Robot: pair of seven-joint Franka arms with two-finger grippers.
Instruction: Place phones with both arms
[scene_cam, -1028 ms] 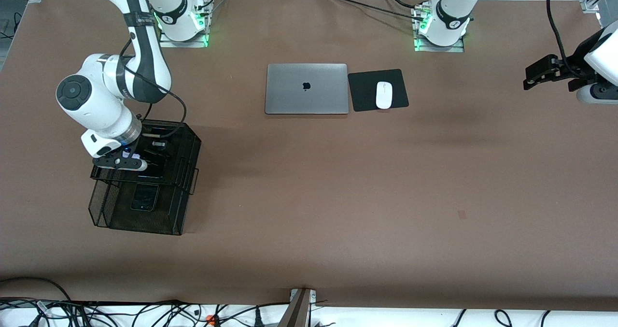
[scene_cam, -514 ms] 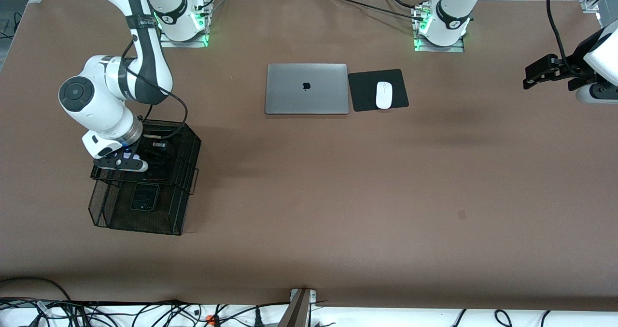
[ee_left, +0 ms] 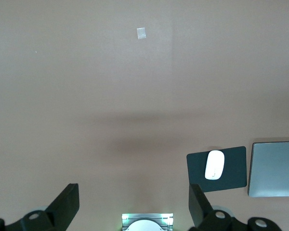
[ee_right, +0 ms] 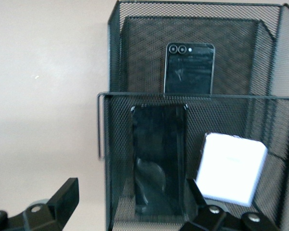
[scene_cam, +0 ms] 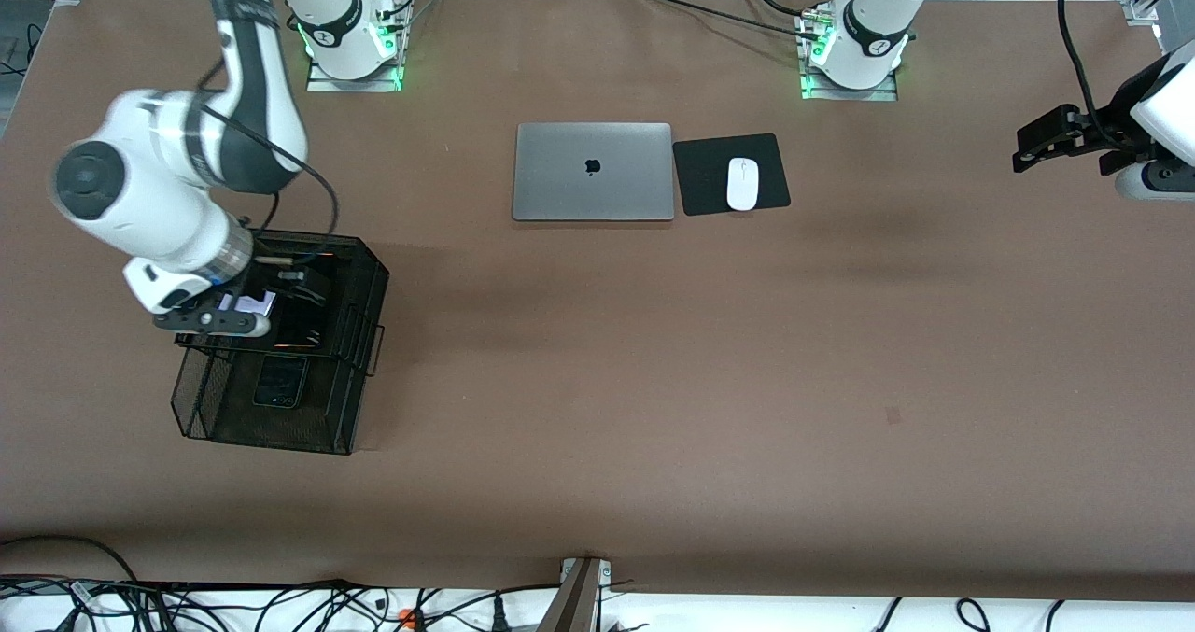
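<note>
Two black phones (ee_right: 183, 70) and a white item in the mesh rack (scene_cam: 280, 352); both jaws open.

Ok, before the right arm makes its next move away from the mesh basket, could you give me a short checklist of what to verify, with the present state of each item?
1. Right claw open and holding nothing: ok, its fingers stand apart over the basket.
2. White item lies in the upper tray: ok, beside the long black phone.
3. Small black phone in the lower tray: ok.
4. White item lies flat: cannot tell.
5. Left claw open and empty, waiting at its end of the table: ok.
6. Laptop and mouse away from the basket: ok.
</note>
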